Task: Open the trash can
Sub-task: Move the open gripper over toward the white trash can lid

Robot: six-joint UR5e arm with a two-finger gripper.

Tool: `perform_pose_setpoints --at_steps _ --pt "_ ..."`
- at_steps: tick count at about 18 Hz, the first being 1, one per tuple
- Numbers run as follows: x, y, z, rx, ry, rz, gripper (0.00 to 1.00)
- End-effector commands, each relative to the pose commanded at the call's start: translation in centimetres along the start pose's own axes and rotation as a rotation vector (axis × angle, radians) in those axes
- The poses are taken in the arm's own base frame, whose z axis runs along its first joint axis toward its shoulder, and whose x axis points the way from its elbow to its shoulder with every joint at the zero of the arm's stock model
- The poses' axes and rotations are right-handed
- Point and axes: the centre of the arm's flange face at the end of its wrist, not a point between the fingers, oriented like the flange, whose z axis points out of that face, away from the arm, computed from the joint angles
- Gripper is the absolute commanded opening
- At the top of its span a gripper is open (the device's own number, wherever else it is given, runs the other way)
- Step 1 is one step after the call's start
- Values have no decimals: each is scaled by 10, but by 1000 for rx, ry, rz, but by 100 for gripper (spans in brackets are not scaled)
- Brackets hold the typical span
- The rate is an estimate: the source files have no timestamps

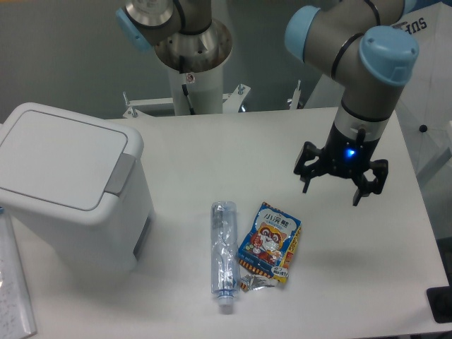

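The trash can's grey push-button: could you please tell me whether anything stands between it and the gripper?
Nothing visible blocks the way. The gripper hangs open above the table's right side, and the trash can stands at the left with its lid shut. The bottle and snack packet lie flat, nearer the camera than a straight path.
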Motion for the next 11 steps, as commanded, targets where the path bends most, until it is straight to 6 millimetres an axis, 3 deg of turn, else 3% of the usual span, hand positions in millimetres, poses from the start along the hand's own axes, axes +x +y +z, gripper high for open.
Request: perform_pose_setpoints --at_steps 3,11 --pt "38 -17 4 20 45 -35 100" --pt "89 -39 -51 164 118 -167 100"
